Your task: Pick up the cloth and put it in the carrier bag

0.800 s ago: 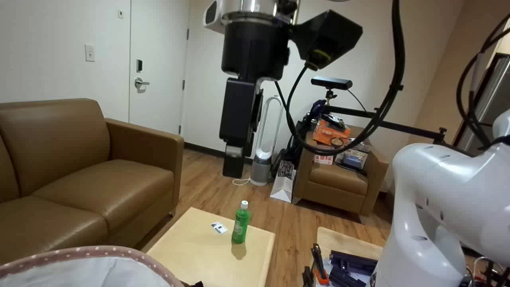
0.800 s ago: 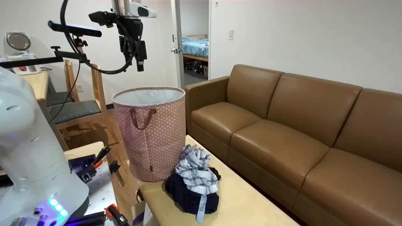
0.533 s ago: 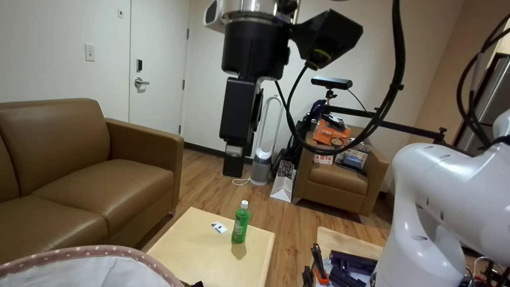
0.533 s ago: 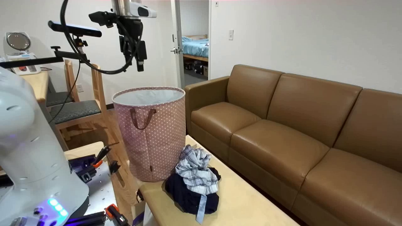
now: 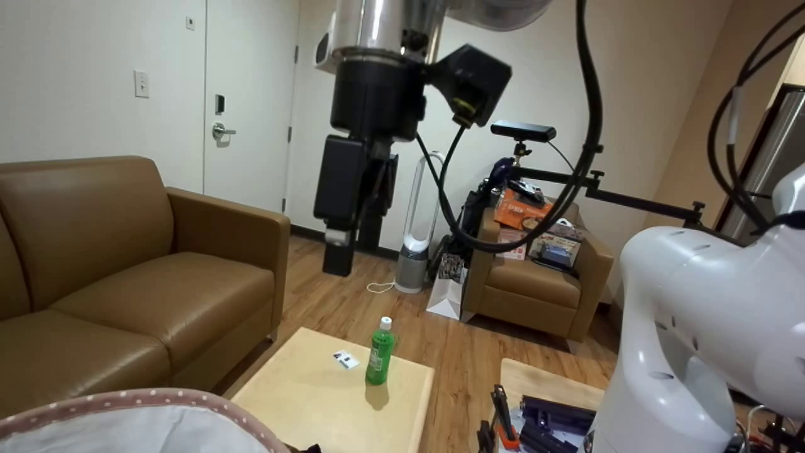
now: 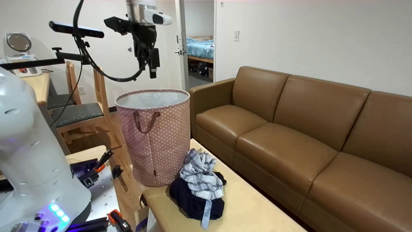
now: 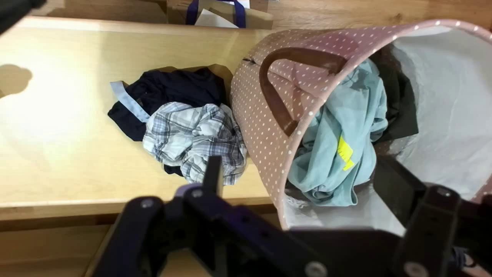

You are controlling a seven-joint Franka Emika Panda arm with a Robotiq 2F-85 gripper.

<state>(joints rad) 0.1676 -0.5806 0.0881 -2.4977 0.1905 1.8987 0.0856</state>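
Gripper [image 7: 303,179]: While its jaws are standing wide apart with nothing between them, I am holding it high above the table [image 7: 57,173]; I am judging the pick not yet begun.
Plaid cloth [image 7: 196,140]: It is lying crumpled on the table, partly over a navy garment [image 7: 180,86] and right beside the carrier bag [image 6: 167,138]; whether it is touching the bag's wall I cannot tell.
Navy garment: If I am closing too deep, I am probably bringing this up as well, since the two are overlapping.
Carrier bag: Should my descent be drifting its way, the jaws may be shoving or pinching its soft-looking side.
Brown handle [image 7: 265,79]: It is bowing out from the wall near the cloth, so a loose fold may be snagging there as I am lifting.
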